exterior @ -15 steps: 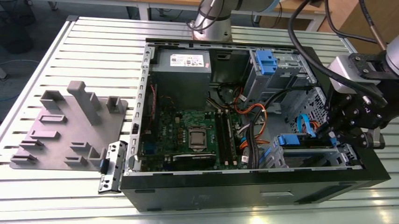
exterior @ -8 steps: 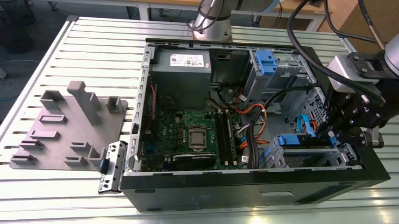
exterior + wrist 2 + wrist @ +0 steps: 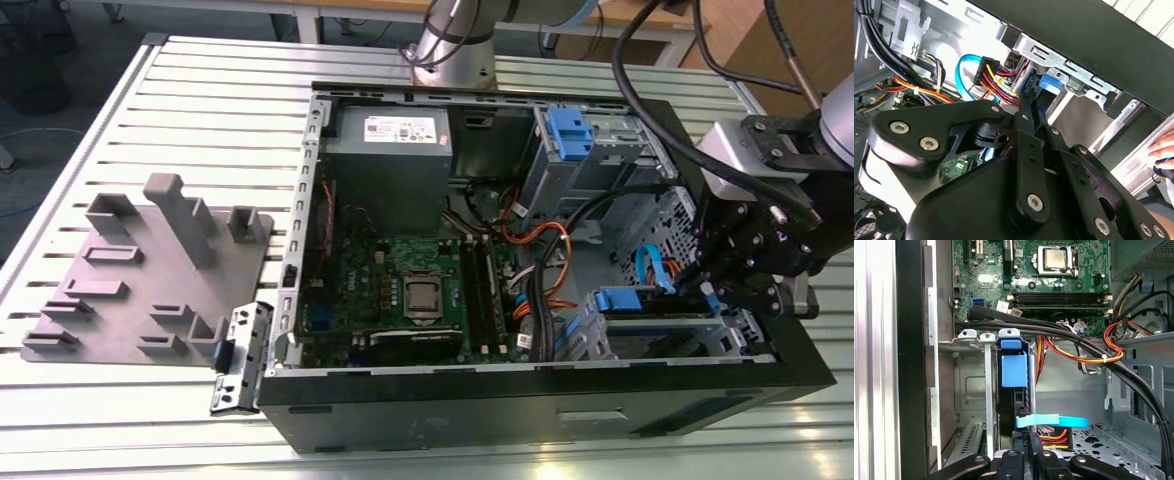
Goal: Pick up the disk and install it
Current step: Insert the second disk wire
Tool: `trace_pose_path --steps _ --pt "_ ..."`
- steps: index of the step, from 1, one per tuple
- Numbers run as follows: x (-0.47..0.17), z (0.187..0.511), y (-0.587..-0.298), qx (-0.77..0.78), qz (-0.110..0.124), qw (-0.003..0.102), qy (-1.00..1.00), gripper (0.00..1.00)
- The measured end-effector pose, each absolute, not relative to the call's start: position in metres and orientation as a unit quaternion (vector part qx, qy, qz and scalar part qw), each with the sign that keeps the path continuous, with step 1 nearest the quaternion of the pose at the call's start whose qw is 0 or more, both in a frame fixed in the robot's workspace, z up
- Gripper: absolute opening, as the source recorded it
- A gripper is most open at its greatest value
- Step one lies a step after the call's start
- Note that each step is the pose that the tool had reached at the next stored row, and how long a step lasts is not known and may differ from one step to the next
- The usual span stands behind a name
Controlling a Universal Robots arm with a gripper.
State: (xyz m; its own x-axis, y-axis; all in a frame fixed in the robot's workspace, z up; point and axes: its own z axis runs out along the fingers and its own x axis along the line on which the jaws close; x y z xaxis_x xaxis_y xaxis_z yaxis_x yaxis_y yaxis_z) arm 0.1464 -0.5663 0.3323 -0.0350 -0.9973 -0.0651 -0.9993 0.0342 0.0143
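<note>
Now my gripper (image 3: 1026, 460) clenches the disk (image 3: 1013, 390) edge-on in its metal bay (image 3: 667, 325) at the case's (image 3: 534, 410) near right corner, so I should push straight along the rails, clear of the cables (image 3: 1079, 352).

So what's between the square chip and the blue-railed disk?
In the first wrist view, black memory sticks and thick black cables lie between chip and disk.

Setting is a robotics laboratory or assembly test workshop. An opened computer case (image 3: 534, 260) with exposed motherboard (image 3: 400, 290) lies on a slatted aluminium worktop (image 3: 200, 120); just beside the case sits a grey fixture plate (image 3: 147, 280) with upright pegs. Behind the case stands the robot arm's base (image 3: 454, 45), with wooden desks (image 3: 400, 8) beyond.
</note>
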Motion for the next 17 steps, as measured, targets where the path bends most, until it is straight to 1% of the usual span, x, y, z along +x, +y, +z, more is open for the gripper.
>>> trace_pose_path --steps 17 --pt "0.1465 0.3274 -0.5663 -0.694 0.028 0.018 0.719 0.17"
